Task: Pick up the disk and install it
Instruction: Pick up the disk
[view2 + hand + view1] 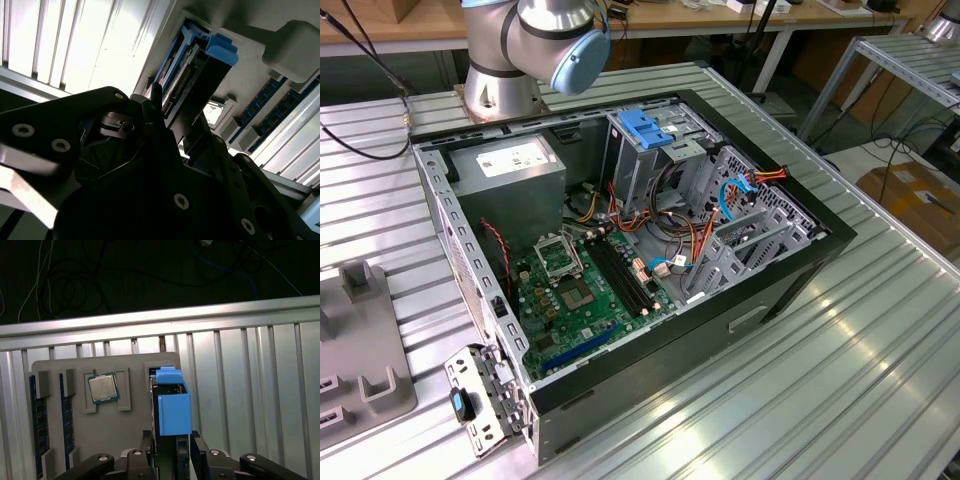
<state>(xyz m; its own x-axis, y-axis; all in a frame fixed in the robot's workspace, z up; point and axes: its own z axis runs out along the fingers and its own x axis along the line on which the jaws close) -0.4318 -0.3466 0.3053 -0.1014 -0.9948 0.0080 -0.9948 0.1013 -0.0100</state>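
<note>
Hidden behind the tool (169, 460) in the first wrist view: the near end of the disk (172, 412), so no telling there whether gripped or merely flanked. Covered likewise in the second wrist view by the dark body of the tool (175, 125): most of the disk (197, 70), bar its far blue end. Cut off by the picture's edge, beside the tool: the memory sticks (36, 425) in the grey tray (105, 432). Cropped in the exterior view: the arm (555, 25) above its base, and the tray (390, 330).

Ribbed table (840, 380) with computer case (720, 330), grey tray (375, 330)
</note>
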